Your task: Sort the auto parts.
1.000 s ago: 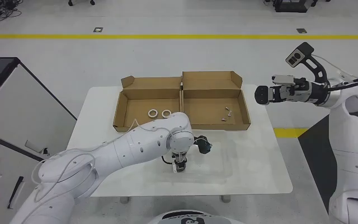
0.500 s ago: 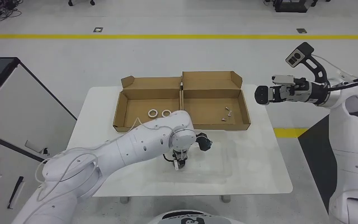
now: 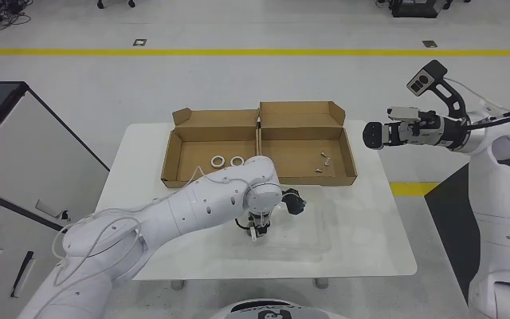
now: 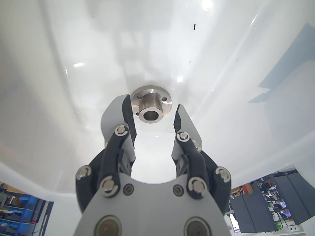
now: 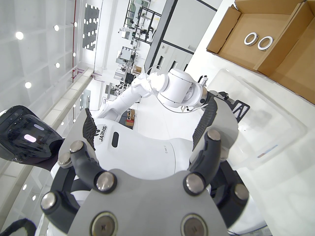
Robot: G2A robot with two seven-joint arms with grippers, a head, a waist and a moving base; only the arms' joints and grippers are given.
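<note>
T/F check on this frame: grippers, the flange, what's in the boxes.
1. The left gripper is shut on the metal flange. False: it is open around it.
2. Two white rings lie in one cardboard box. True.
3. The other box holds a flange too. False: it holds small metal parts.
4. The metal flange lies outside both boxes. True.
5. The right gripper holds a ring. False: it is open and empty.

The left arm [image 3: 199, 211] is glossy white with rounded joints. The left gripper [image 4: 152, 116] and right gripper [image 5: 151, 114] share silver plates [image 4: 152, 205], black linkages [image 4: 110, 158], shiny screws [image 4: 120, 130] and ribbed black pads [image 4: 130, 121].
</note>
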